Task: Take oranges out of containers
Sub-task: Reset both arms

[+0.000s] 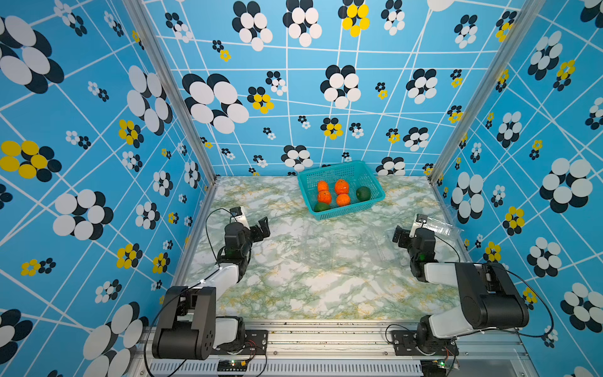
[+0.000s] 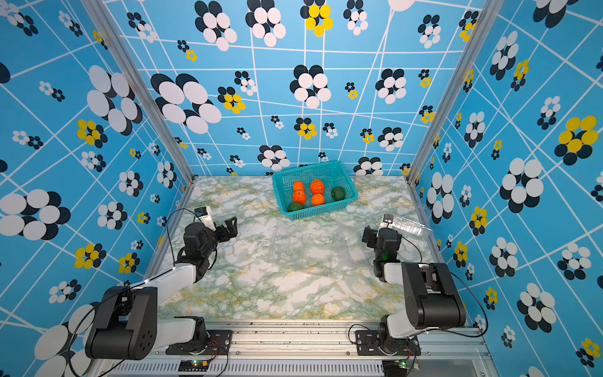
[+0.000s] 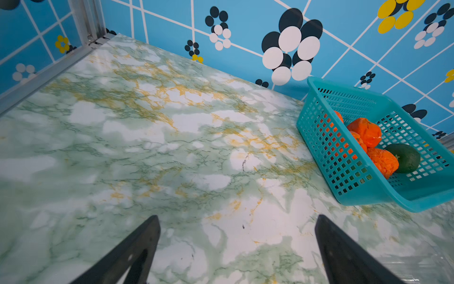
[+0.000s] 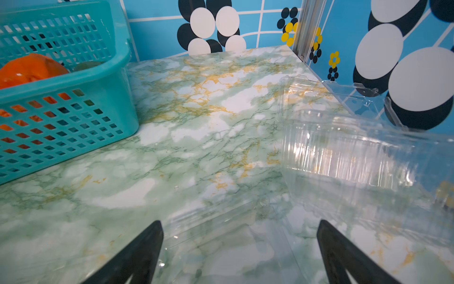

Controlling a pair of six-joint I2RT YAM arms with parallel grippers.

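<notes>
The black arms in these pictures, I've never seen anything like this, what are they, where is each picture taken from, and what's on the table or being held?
They are two robot arms, each ending in a two-fingered gripper. Two pictures look down from above; the other two come from cameras on the wrists. On the marble-patterned table sits a teal basket holding four oranges and two green fruits. Clear plastic containers lie nearby, empty. The left gripper and right gripper are open, holding nothing.
</notes>
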